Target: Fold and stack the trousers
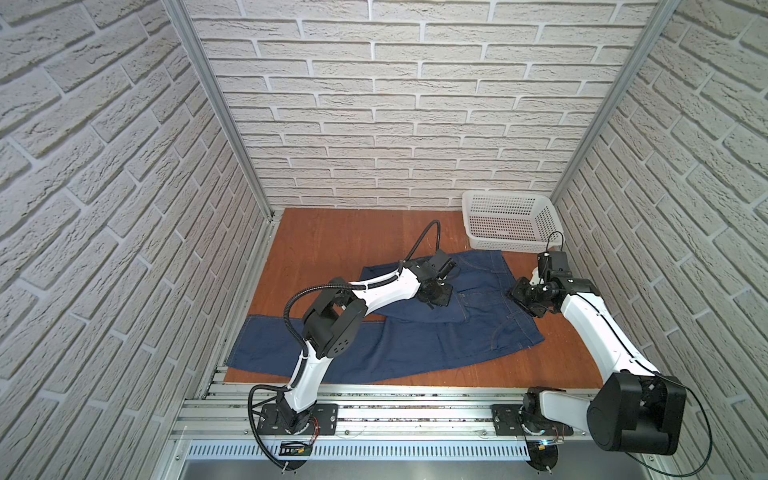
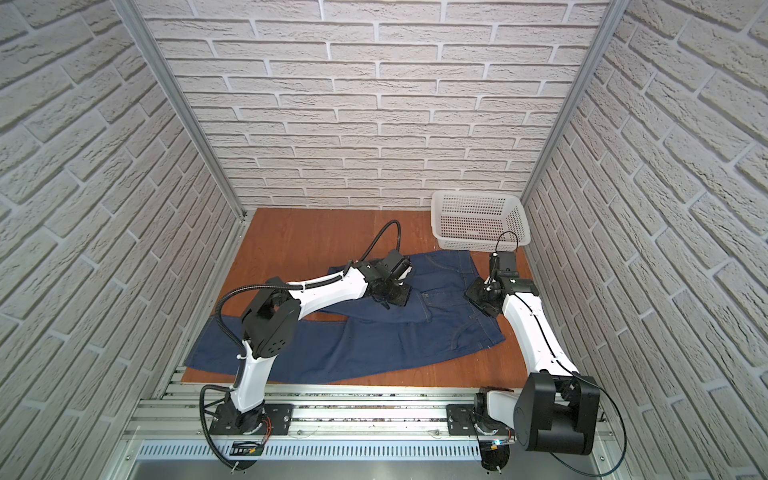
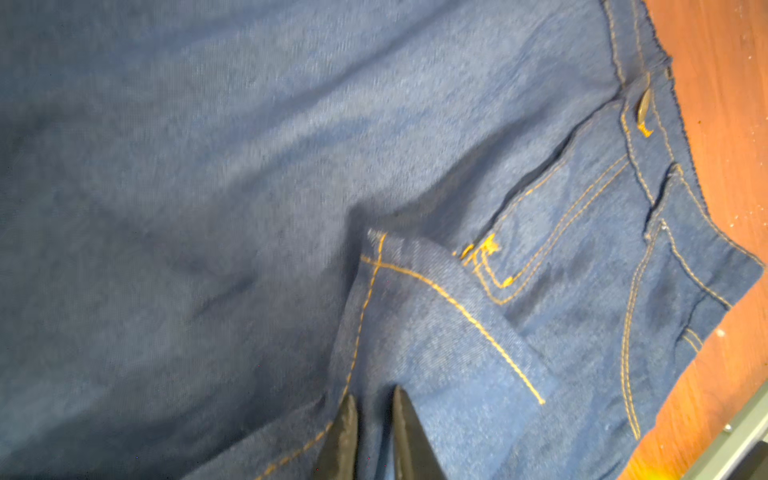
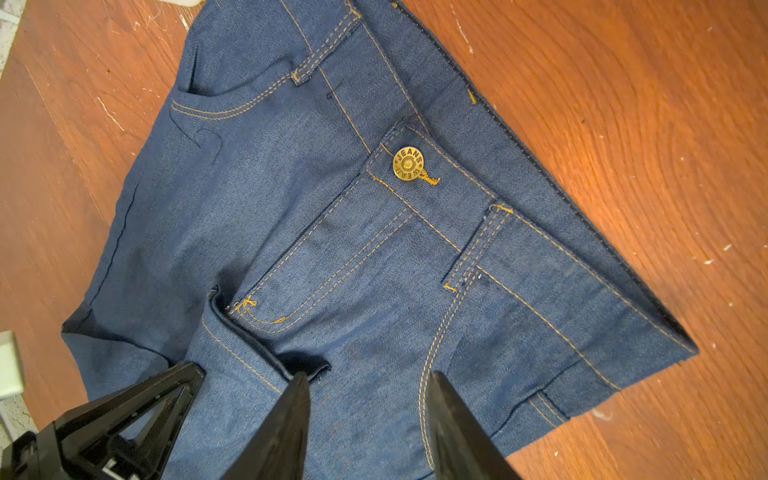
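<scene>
Finding the trousers spread flat on the table, waist end lying just in front of the basket, legs running away from it. Noting 1 leg doubled back, hem resting by the fly on the basket-ward part of the garment. Noting the other leg stretching full length, its end well apart from the basket. Recording the waist button facing up at the end nearest the basket.

Observing the left gripper working low over the doubled leg's hem, on the side of the waist away from the basket. Seeing 2 fingers standing a narrow slit apart, a ridge of denim rising toward them. View blurred here, so being unable to tell whether pinching the cloth or letting it go. Judging this placement as serving to lay the hem square on the seat.

Observing the right gripper hovering over the waist, nearer the basket than the left, jaws parted, gripping nothing, denim showing plainly between them. Judging this as standing ready to steady the waistband or take a corner for the next fold.

Assessing progress as early: 1 leg folded, 1 waiting, stacking not begun. Flagging 1 risk: dragging the hem out of line while lifting away.
</scene>
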